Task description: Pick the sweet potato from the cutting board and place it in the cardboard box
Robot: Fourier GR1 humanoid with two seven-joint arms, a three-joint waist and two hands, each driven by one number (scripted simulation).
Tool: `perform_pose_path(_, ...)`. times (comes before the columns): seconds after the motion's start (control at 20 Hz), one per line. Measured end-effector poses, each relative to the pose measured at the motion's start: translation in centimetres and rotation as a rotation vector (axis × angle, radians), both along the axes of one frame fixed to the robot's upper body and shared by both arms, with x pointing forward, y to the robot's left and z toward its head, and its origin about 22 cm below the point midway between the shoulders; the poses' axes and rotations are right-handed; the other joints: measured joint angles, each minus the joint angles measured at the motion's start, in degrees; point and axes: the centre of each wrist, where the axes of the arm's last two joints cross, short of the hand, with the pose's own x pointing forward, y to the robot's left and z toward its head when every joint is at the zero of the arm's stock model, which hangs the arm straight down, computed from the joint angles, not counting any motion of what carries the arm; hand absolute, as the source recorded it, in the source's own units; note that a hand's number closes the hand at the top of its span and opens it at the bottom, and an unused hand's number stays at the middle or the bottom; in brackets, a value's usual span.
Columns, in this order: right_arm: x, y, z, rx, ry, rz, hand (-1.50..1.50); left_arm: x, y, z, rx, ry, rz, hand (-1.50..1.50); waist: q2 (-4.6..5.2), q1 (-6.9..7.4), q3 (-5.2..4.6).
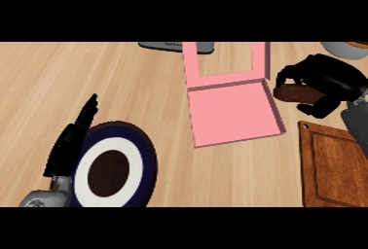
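My right hand [327, 78] hovers at the upper right, its fingers curled round the reddish-brown sweet potato [295, 93], which shows under the palm. The hand and potato hang just right of the pink open box [233, 114], beyond the far edge of the brown wooden cutting board [334, 168] at the lower right. The box lies flat on the counter with its lid [224, 58] folded back toward the far side. My left hand [72, 138] rests at the lower left with straight fingers pointing up, holding nothing.
A dark blue plate [144, 160] with a white ring and brown centre sits beside the left hand. A grey object [176, 45] lies at the far edge behind the box lid. A pale bowl rim [345, 48] shows in the top right corner.
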Motion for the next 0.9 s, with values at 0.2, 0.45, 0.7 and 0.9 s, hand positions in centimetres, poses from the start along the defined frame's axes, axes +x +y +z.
perform_pose_path(0.2,1.6,-1.8,2.0,0.161,0.035,0.151,1.50,0.2,0.0,0.0,-0.001,0.000,0.005,0.00,-0.11,-0.41,-0.09)
perform_pose_path(0.45,3.0,-2.6,3.5,0.386,0.045,0.242,1.50,0.2,0.0,-0.2,0.002,0.007,0.016,0.00,-0.47,-1.02,-0.20)
perform_pose_path(0.7,4.2,-2.0,5.4,0.494,0.052,0.302,1.50,0.4,0.3,-0.1,0.008,0.010,0.029,0.00,-0.85,-1.75,-0.32)
perform_pose_path(0.9,5.1,-0.2,6.9,0.537,0.070,0.354,1.50,0.4,-0.1,-0.5,0.008,0.019,0.040,0.00,-1.22,-2.55,-0.41)
